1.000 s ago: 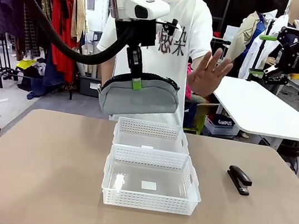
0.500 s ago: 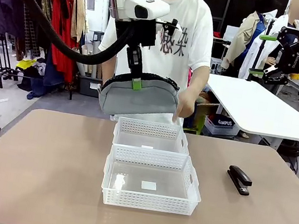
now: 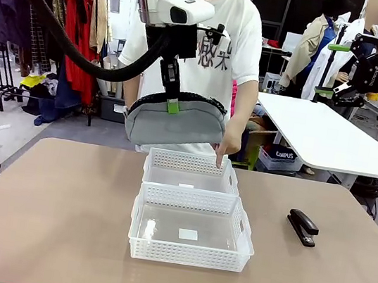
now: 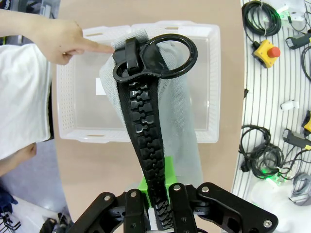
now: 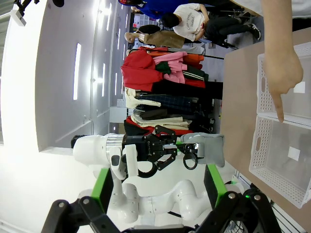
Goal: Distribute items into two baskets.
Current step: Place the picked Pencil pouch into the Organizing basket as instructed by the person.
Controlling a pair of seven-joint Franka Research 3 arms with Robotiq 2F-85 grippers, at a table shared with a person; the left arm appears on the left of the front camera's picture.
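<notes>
Pinched tight in the left gripper, hanging over the far basket: pouch. From the front, stapler near the table's right edge (right gripper spread wide). From the left wrist, a person's finger at the zipper end.

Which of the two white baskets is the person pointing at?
The far white lattice-rimmed plastic basket; the person's hand points at its rim, not the near basket.

Hanging clothes far left, white side table far right
</notes>
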